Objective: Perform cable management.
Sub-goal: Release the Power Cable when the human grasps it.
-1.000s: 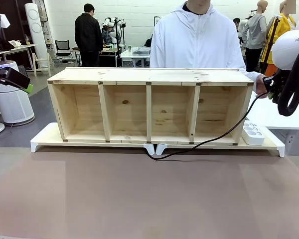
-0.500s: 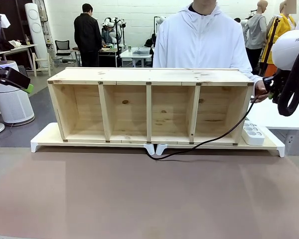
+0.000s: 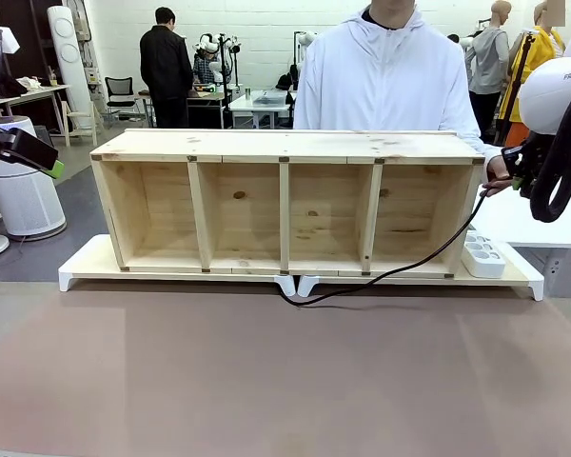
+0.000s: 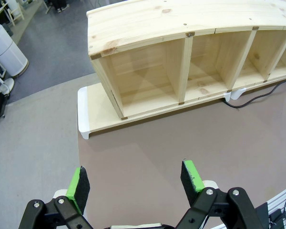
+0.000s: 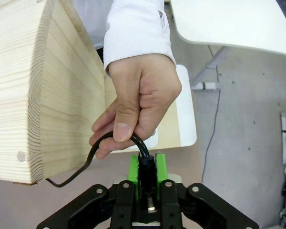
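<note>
Right gripper (image 5: 146,168) clamped on the cable (image 3: 400,268) plug, past the right end of the wooden shelf (image 3: 285,202); person's hand (image 5: 136,105) pinches the same cord. Cable droops to the tabletop (image 3: 266,381) by the shelf's front edge. Left gripper (image 4: 136,177) spread wide above bare tabletop.

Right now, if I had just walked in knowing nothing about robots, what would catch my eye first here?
Probably the handover at the right end of the wooden shelf: a person's hand and the right gripper, its jaws closed, both hold the black cable near its end. From there the cable droops across the shelf's front to the table. The left gripper hovers open over the table.
</note>
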Available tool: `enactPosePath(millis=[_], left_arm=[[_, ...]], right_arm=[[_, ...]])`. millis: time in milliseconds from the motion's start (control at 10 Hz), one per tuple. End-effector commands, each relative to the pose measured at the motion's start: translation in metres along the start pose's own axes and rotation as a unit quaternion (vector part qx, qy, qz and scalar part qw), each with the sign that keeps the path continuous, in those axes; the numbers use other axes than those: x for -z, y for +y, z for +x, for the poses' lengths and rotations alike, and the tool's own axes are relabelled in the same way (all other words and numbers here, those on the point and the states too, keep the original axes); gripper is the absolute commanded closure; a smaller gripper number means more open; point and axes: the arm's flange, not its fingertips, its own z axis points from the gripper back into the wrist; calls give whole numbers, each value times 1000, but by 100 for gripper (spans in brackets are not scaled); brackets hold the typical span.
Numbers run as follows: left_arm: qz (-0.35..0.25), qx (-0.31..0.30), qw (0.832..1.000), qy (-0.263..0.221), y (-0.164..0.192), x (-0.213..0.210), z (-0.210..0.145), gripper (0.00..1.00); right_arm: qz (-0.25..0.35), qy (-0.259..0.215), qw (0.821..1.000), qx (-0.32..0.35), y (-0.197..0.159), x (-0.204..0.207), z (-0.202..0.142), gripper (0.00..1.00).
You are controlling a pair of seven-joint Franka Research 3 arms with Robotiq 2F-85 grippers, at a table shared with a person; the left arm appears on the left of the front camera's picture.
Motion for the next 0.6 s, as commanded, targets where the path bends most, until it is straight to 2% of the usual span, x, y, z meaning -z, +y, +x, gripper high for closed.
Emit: enactPosePath(millis=[0, 100, 200, 300, 400, 500], left_arm=[[0, -1, 1000, -4, 0, 1, 1, 0], [0, -1, 1000, -4, 0, 1, 1, 0], [0, -1, 1000, -4, 0, 1, 1, 0], [0, -1, 1000, -4, 0, 1, 1, 0], [0, -1, 1000, -4, 0, 1, 1, 0], [0, -1, 1000, -4, 0, 1, 1, 0]], right_arm=[[-6, 1, 1000, -4, 1, 0, 1, 64], [-8, 5, 1000, -6, 0, 0, 1, 45], [-9, 6, 1000, -8, 0, 0, 0, 62], [-9, 8, 1000, -11, 0, 1, -1, 26], [-9, 8, 1000, -10, 0, 0, 0, 42], [-9, 9, 1000, -11, 0, 0, 1, 7]])
